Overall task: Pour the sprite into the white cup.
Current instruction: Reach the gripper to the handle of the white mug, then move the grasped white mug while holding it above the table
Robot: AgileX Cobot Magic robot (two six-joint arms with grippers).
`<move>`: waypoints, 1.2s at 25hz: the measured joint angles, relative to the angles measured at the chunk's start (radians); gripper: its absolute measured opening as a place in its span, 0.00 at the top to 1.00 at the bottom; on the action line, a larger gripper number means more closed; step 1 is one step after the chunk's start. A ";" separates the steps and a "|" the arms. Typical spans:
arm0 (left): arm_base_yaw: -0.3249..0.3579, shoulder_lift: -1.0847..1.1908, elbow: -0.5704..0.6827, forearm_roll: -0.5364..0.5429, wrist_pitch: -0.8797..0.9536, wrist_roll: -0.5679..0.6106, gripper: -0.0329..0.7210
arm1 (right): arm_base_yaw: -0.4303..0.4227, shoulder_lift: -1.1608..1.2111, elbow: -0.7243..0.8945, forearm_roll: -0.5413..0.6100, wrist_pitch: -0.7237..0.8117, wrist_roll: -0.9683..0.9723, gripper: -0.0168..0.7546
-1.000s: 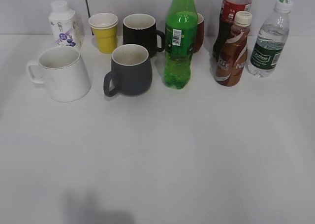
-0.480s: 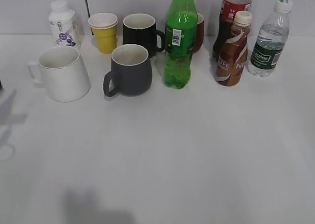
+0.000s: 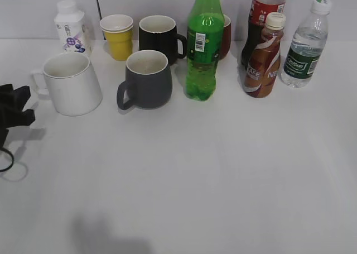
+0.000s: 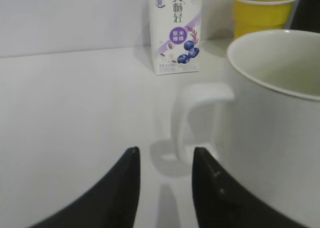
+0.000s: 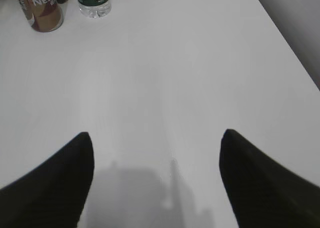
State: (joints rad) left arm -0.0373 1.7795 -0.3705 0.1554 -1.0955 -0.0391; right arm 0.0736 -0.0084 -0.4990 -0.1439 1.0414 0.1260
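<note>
Sprite: the sprite (image 3: pixel 204 44) stands upright near the desk's (image 3: pixel 212 176) far edge, about mid-width, just right of the grey mug (image 3: pixel 146 79). Tall, narrow and part full by the look of it, so probably top-heavy; smooth plastic that may dent and slip.
Hold for sprite: likely best at the labelled waist, approached from the open front.
White cup: the white cup (image 3: pixel 71 82) sits toward the far left corner, handle (image 4: pixel 192 119) pointing at the left edge. Ceramic, stiff, heavy enough to stay put, chips if knocked.
Left tool: the left tool (image 4: pixel 162 185) is slightly spread, empty, aimed at the handle.
Right tool: the right tool (image 5: pixel 156 175) is wide apart, empty, over bare desk.
Room: the near half is open; the far row is crowded, with the brown bottle (image 3: pixel 263 58) right of the sprite.
</note>
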 joint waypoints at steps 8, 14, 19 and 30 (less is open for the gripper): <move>0.000 0.122 -0.171 0.042 0.027 0.000 0.57 | 0.000 0.000 0.000 0.001 0.000 0.000 0.22; 0.000 0.176 -0.277 0.111 0.081 0.000 0.79 | 0.000 0.000 0.000 0.003 0.000 0.000 0.22; 0.000 0.151 -0.285 0.131 0.110 0.008 0.90 | 0.000 0.000 -0.003 0.051 -0.006 -0.003 0.22; 0.000 -0.088 -0.191 0.140 0.153 0.012 0.90 | 0.000 0.367 -0.041 0.144 -1.100 -0.208 0.22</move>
State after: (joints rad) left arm -0.0373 1.6914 -0.5615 0.2954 -0.9424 -0.0274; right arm 0.0736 0.3583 -0.5399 0.0000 -0.0585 -0.0822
